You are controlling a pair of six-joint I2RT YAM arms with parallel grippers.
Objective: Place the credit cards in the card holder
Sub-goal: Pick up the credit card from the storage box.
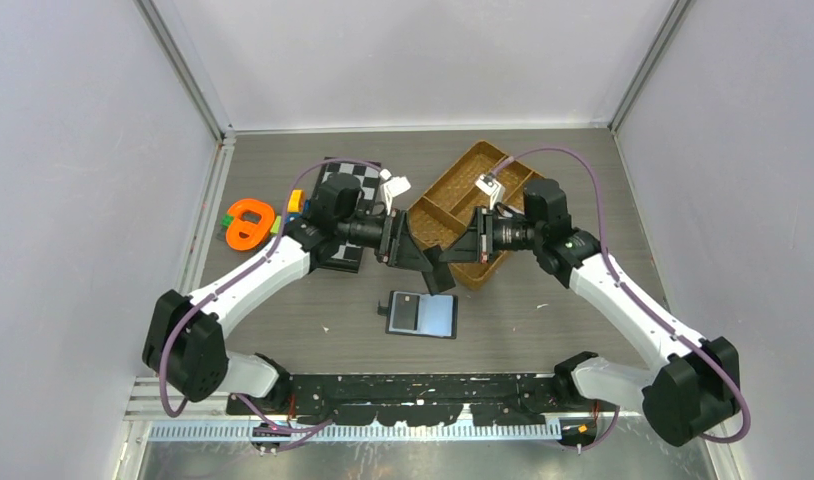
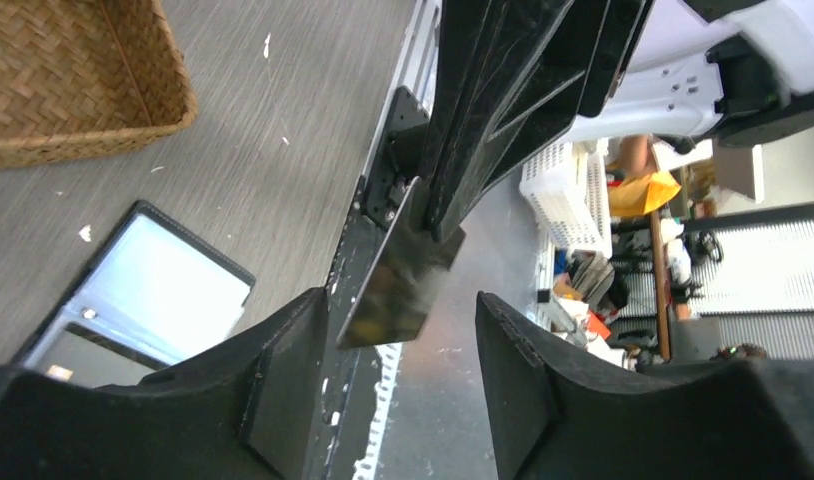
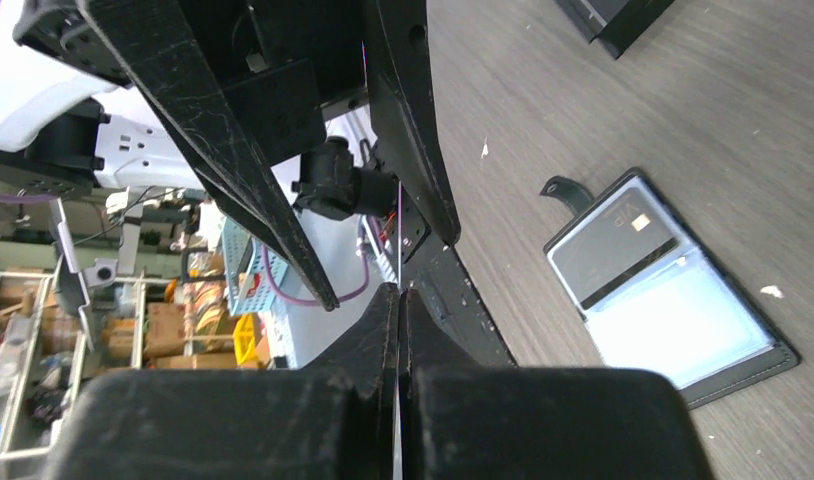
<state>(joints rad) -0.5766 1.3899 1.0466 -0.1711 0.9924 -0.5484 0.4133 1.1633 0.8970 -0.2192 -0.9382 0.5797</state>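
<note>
Right gripper (image 3: 399, 300): pinched shut on a dark credit card (image 2: 388, 275), held on edge in mid-air. Left gripper (image 2: 401, 310): fingers spread, one either side of that card, apart from it. Card holder (image 1: 421, 314): open flat on the table (image 1: 543, 300), below and just nearward of the meeting point, long axis left-right, about midway between both arms; one dark card (image 3: 615, 250) already pocketed. Likely step: handover.

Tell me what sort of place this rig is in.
Probably a robotics lab test cell: white enclosure walls around the grey table, plus a white crate and cardboard boxes cluttering the room beyond.
</note>
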